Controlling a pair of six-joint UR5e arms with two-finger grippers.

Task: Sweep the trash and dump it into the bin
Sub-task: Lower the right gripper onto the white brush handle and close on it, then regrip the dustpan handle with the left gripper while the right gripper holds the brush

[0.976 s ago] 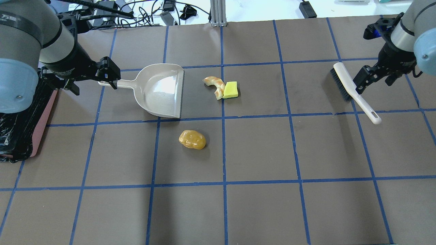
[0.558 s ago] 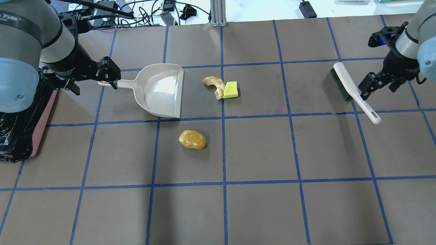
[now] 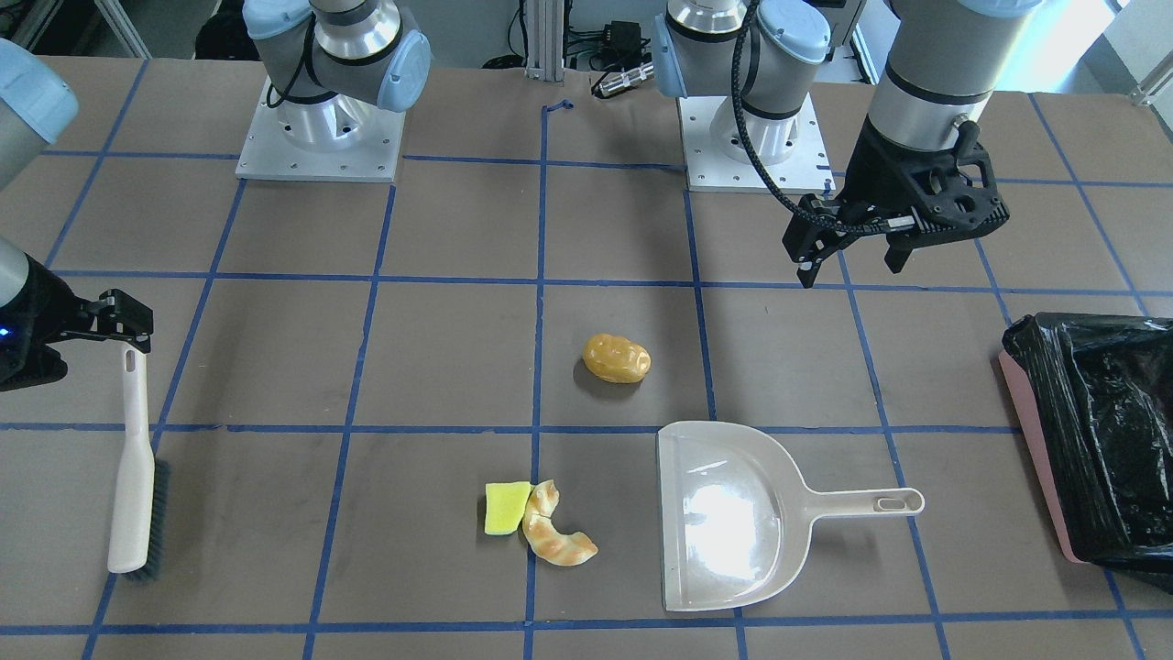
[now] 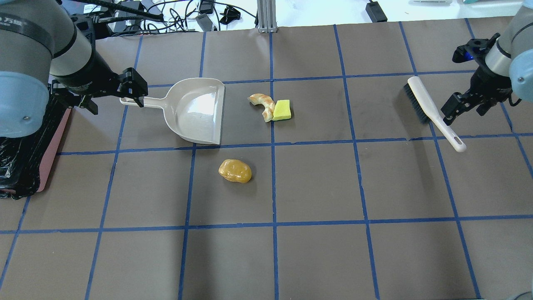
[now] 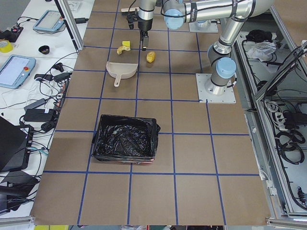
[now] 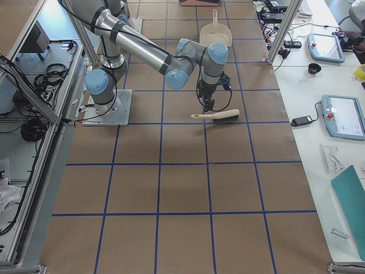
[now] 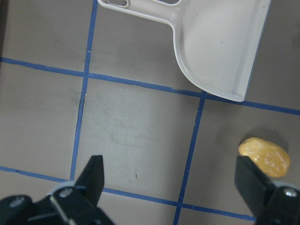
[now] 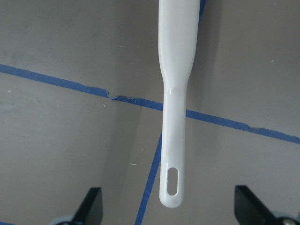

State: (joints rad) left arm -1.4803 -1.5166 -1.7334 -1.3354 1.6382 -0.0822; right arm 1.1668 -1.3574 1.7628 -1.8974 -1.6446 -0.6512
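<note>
Shifting the right gripper (image 4: 462,113) toward the brush (image 4: 422,102) handle's end, nothing swept yet.
Overhead: slides outward along the handle within the last second, fingers apart, gripping nothing; holds the left gripper (image 4: 116,106) spread near the dustpan (image 4: 195,110). Front-facing: leaves roll (image 3: 617,357), croissant (image 3: 557,539) and touching sponge (image 3: 504,507) on the table (image 3: 275,367), dustpan empty, no trash visible in the black-lined bin (image 3: 1034,440). Wrist views: straddle the handle tip; overlook bare table beside the roll.

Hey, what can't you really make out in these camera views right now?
Bin: overhead view, mostly behind the left arm and cut by the edge.
Croissant and sponge: left side view, tiny, shapes unclear.
Brush bristles: right wrist view, beyond the top edge.
</note>
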